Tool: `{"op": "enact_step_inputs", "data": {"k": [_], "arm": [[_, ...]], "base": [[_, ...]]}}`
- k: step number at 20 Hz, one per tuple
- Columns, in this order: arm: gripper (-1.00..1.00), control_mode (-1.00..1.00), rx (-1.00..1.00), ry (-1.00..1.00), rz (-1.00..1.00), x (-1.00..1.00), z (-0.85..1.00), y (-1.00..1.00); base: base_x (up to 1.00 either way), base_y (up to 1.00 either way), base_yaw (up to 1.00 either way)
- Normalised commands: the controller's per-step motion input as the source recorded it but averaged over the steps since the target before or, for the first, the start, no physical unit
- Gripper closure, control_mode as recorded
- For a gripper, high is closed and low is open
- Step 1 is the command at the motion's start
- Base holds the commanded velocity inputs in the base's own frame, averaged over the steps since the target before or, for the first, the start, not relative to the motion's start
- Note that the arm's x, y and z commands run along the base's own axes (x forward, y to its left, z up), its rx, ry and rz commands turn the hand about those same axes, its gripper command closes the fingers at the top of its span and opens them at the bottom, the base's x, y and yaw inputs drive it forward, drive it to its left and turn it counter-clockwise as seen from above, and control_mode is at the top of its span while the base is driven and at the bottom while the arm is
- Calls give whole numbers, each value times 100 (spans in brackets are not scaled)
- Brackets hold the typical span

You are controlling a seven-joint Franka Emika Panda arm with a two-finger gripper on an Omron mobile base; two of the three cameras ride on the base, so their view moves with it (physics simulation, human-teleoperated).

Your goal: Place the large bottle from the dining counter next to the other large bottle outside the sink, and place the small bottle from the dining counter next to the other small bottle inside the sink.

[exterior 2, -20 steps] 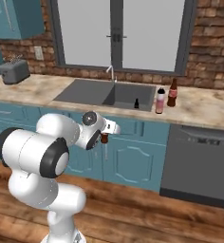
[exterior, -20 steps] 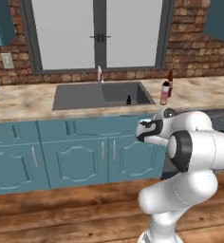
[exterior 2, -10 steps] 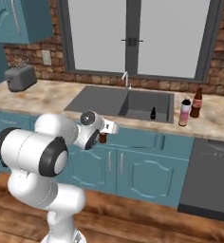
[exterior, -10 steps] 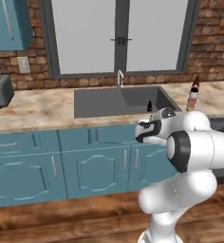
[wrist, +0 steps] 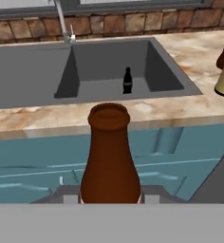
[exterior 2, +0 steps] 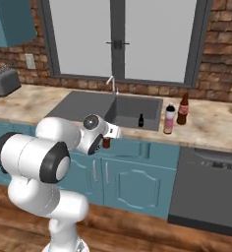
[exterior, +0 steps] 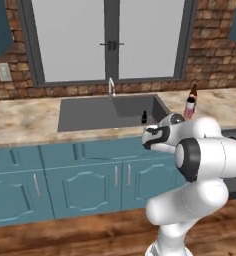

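Note:
A short dark brown bottle (wrist: 109, 161) stands upright in my gripper (exterior 2: 107, 141), which is shut on its lower body, in front of the teal cabinets and below the counter edge. Beyond it lies the dark grey sink (wrist: 33, 76) (exterior 2: 83, 106) with its chrome faucet (exterior 2: 111, 83). Another small dark bottle (wrist: 127, 80) (exterior 2: 141, 120) (exterior: 144, 117) stands inside the basin at its right end. On the counter right of the sink, the pink-yellow bottle with a black cap (exterior 2: 169, 119) (exterior: 189, 106) stands next to the slim brown red-labelled bottle (exterior 2: 182, 109).
The marbled counter (exterior 2: 221, 128) runs along a brick wall under a window. A toaster (exterior 2: 2, 81) sits at its far left. A dark dishwasher front (exterior 2: 206, 187) is below the counter on the right; teal cabinet doors (exterior: 85, 187) fill the rest.
The whole picture has shifted and the sink counter looks nearer, so the base has driven. The gripper has stayed shut on the small brown bottle, and the arm's pose looks the same.

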Motion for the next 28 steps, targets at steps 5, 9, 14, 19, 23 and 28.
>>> {"op": "enact_step_inputs", "data": {"k": [5, 9, 14, 19, 23, 28], "arm": [[100, 100, 0, 0, 0, 0, 0, 0], [100, 100, 0, 0, 0, 0, 0, 0], [100, 100, 0, 0, 0, 0, 0, 0], [100, 100, 0, 0, 0, 0, 0, 0], [100, 100, 0, 0, 0, 0, 0, 0], [100, 100, 0, 0, 0, 0, 0, 0]], "base": [[52, -36, -2], [70, -2, 0], [71, -2, 0], [35, -2, -1], [19, -1, 0], [44, -11, -5]]}}
